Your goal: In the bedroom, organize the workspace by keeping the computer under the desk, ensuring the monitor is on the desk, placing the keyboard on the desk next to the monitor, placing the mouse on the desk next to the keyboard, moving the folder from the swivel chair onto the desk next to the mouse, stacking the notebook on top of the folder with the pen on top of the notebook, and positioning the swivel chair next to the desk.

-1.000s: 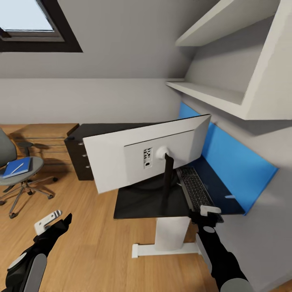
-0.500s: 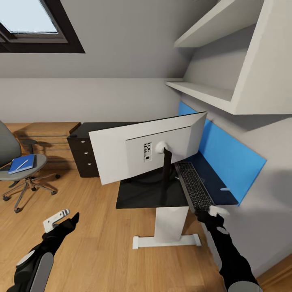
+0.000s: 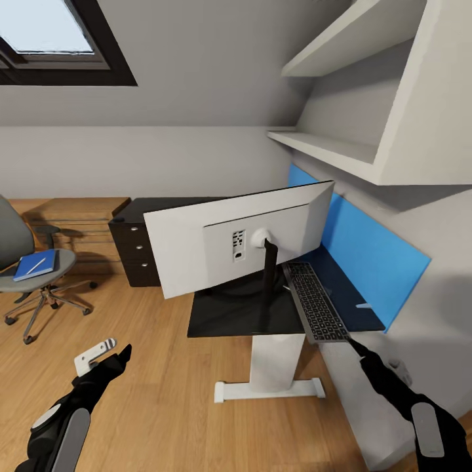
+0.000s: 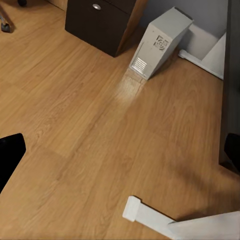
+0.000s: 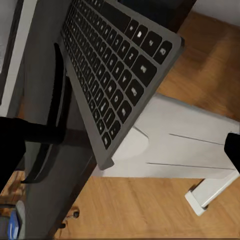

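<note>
Head view: keyboard [image 3: 316,304] overhangs the surface [image 3: 236,314] edge beside the monitor [image 3: 239,246].
Right hand [image 5: 120,145] is spread, apart from it; left hand [image 3: 98,352] spread over floor.

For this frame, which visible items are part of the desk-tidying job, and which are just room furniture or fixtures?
Part of the job:
monitor, on the desk
keyboard, overhanging the desk's edge
computer, on the floor
swivel chair, with the folder on its seat

Just there:
wall shelves
blue wall panel
skylight
</note>
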